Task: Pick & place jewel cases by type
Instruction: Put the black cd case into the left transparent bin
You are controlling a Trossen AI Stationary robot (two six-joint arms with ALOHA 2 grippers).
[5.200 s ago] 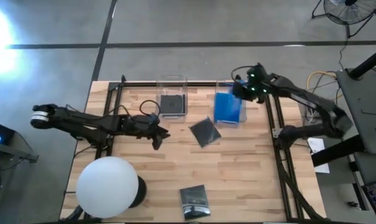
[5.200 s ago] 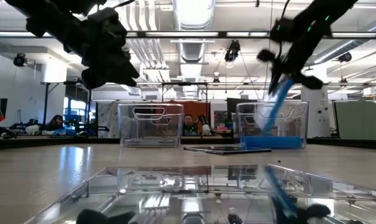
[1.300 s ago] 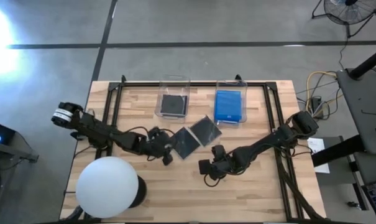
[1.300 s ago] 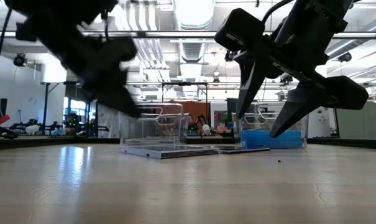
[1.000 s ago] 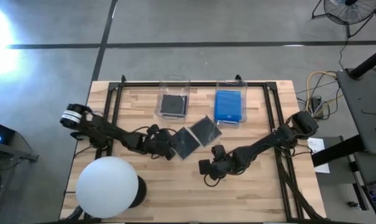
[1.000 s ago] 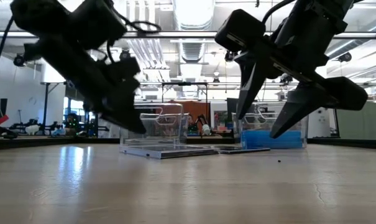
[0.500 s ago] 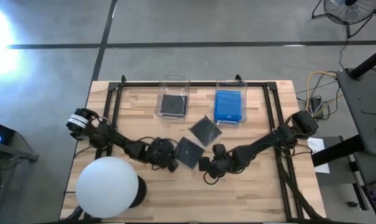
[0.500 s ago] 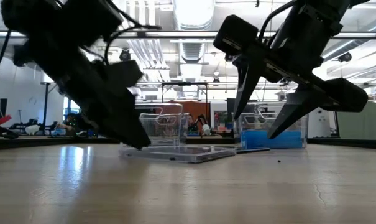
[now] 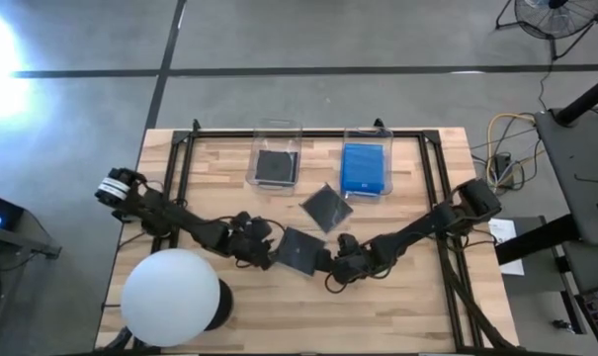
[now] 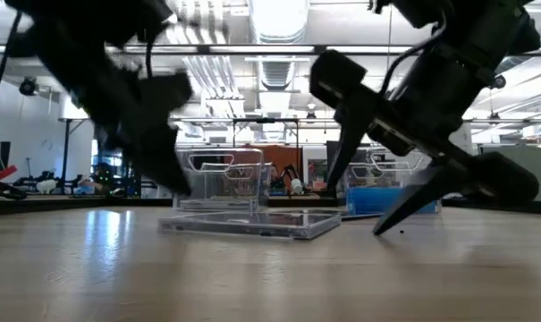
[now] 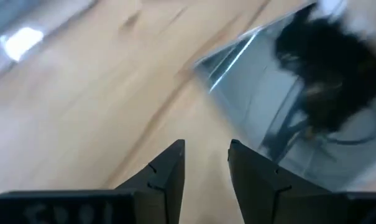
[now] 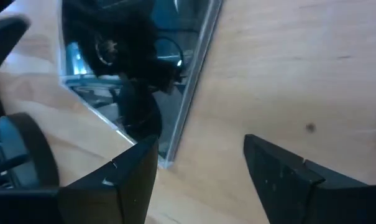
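A dark jewel case [image 9: 300,250] lies flat on the table's middle, also seen as dark jewel case [image 10: 252,224]. My left gripper [image 9: 270,258] stands at its left side, open by a narrow gap [image 11: 206,152] with nothing between the fingers. My right gripper [image 9: 329,265] stands part open at the case's near right corner [image 12: 167,163], fingers slanting down to the table [image 10: 352,210]. A second dark jewel case [image 9: 326,207] lies flat farther back. One dark case [image 9: 275,166] sits in the left clear bin, and blue cases [image 9: 365,170] sit in the right one. My left gripper meets the dark case with the outer side of one finger [image 11: 256,174], at the case's edge [image 11: 237,118] that faces the table's left. The fingers slant down from the left. The case lies flat on the table. My right gripper: I cannot tell whether its finger [image 12: 135,171] touches the case's corner.
Two clear bins [image 9: 275,129] [image 9: 366,133] stand side by side at the table's far edge. A big white sphere [image 9: 170,297] fills the near left corner. Dark frame rails [image 9: 432,188] run along the table's sides. Bare wood lies near the front edge.
My left gripper has gone toward the near edge and the right. The dark case has slid along the table with it toward my right gripper and turned a little. My right gripper has tipped lower, its fingertips now down by the table.
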